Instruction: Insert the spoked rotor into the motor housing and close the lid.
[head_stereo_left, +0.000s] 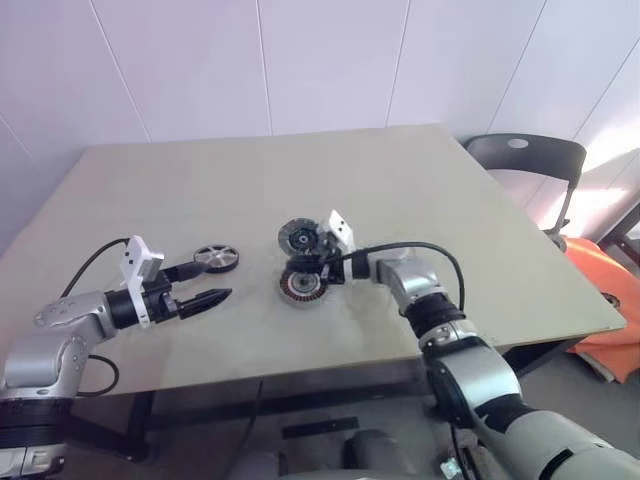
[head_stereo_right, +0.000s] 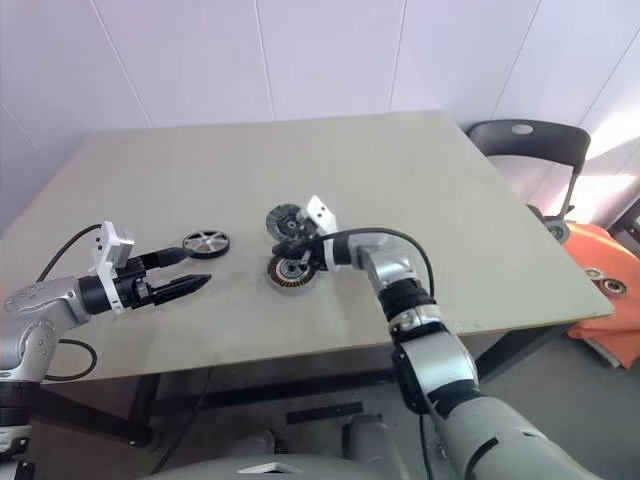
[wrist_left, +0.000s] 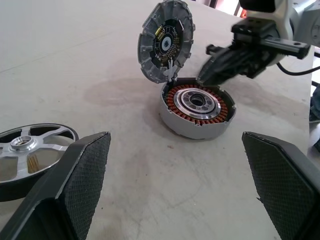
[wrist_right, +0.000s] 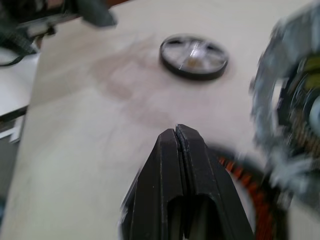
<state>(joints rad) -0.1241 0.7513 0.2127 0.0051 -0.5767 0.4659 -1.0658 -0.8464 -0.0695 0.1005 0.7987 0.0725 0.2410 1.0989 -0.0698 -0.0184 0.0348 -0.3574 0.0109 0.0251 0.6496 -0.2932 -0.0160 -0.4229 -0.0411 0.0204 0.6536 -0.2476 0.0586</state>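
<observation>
Level, right tool (wrist_right: 176, 131) pinched shut above motor housing (wrist_left: 197, 106).

No readable text, label, brand, number or sign shows on anything in these views.
</observation>
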